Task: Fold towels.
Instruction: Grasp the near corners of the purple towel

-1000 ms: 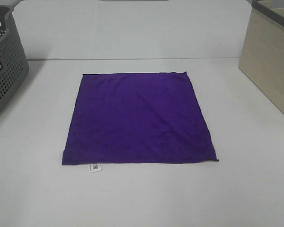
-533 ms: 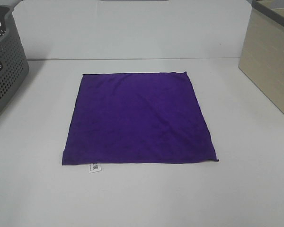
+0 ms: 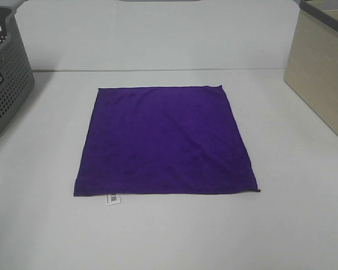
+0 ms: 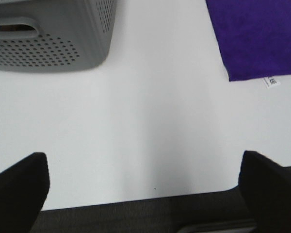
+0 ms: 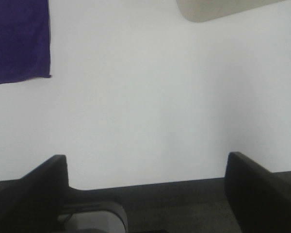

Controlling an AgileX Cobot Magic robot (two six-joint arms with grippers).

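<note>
Nearest, at the front edge of the white table (image 3: 169,242): the left gripper (image 4: 143,158), seen through its own wrist camera, released. Its two dark fingers (image 4: 19,191) spread wide apart over bare tabletop, touching no cloth. On the robot's right, the right gripper (image 5: 145,156), likewise released. Dark fingers (image 5: 262,189) set far apart above the table's front edge, with a dark strip below that edge.

Next, from the high camera: a band of bare white tabletop. Then a small white care tag (image 3: 112,199) poking out from the towel's near edge, close to its near left corner.

At the middle of the table, the towel (image 3: 166,140): one deep purple square cloth, spread flat in a single layer, unfolded. Soft plush surface with a few faint creases. Near edge a little wider in view than far edge. A tiny dark nub at the near right corner. Well apart from both grippers. In the left wrist view, only the tagged corner in sight; in the right wrist view, only the other near corner.

Farther back, at the left: a grey perforated plastic basket (image 3: 3,79) with a handle slot, standing on the table, apart from the towel. At the right: a beige box (image 3: 321,79) with a dark rim, also apart from the towel.

Farthest: the table's back edge and a plain white panel (image 3: 158,34) standing upright behind it.
</note>
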